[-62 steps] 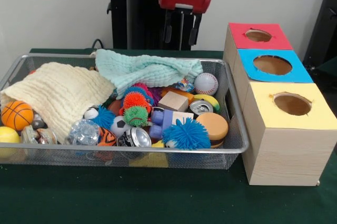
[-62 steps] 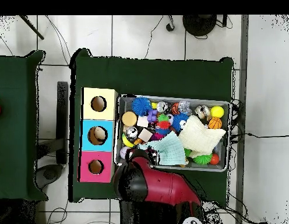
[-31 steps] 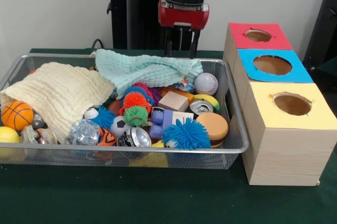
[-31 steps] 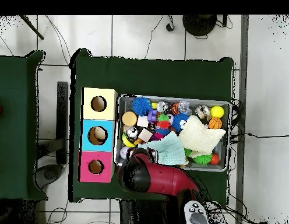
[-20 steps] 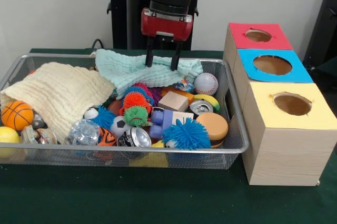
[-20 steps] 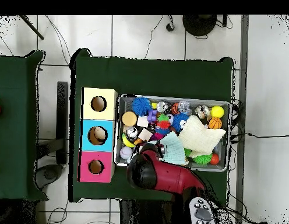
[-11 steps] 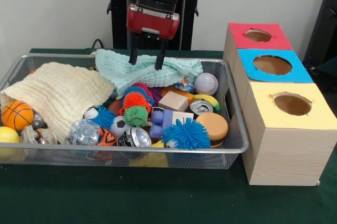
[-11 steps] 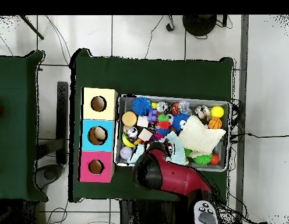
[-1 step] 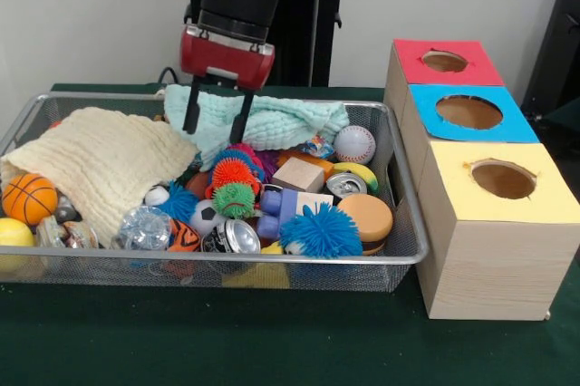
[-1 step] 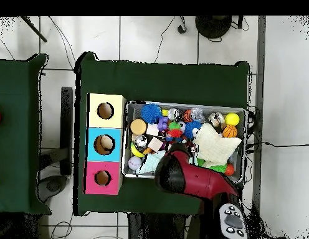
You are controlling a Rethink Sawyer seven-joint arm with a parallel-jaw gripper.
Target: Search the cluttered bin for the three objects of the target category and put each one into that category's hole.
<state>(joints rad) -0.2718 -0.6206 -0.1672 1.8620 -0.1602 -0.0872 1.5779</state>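
Note:
My gripper (image 9: 217,123) hangs open with nothing between its fingers, its tips just above the left part of a mint-green cloth (image 9: 272,120) at the back of the wire bin (image 9: 272,261). A cream cloth (image 9: 100,164) covers the bin's left half. Beside the cloths lie a baseball (image 9: 354,143), a basketball (image 9: 29,198), blue (image 9: 320,230), orange (image 9: 234,171) and green (image 9: 235,200) spiky balls, two cans (image 9: 345,185) (image 9: 237,236) and a wooden block (image 9: 298,174). In the overhead view the red arm (image 10: 194,180) covers the gripper and most of the mint cloth.
Three wooden boxes with a round hole each stand right of the bin: red top (image 9: 444,62) farthest, blue (image 9: 468,111) in the middle, yellow (image 9: 503,178) nearest. A yellow ball (image 9: 14,234) and a soccer ball (image 9: 207,216) lie near the bin's front wall.
The gripper has come down from above the bin's back rim and moved left across the mint cloth. It stays open. Nothing in the bin has shifted.

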